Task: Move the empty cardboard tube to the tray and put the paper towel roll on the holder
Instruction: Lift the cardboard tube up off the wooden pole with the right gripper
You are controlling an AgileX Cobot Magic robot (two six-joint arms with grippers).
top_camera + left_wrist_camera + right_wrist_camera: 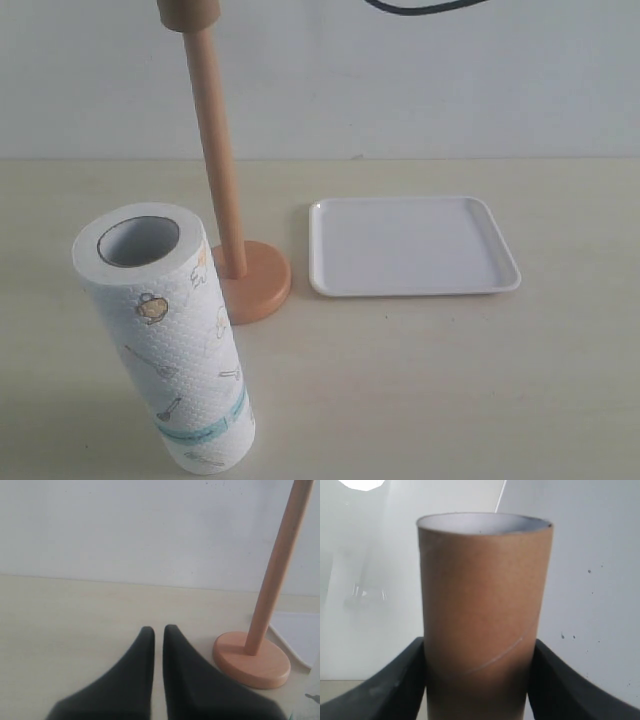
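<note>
Two hands — left hand pressed together near holder, right hand tight around cardboard tube.

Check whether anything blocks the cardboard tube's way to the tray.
Only the holder's pole, which runs up into the cardboard tube held by the right gripper. The tray holds nothing visible.

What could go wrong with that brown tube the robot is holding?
The cardboard tube, gripped by the right gripper, has its bottom end around the pole of the holder; it might snag and tip the holder. The tall paper towel roll stands beside the holder and could get knocked over.
</note>
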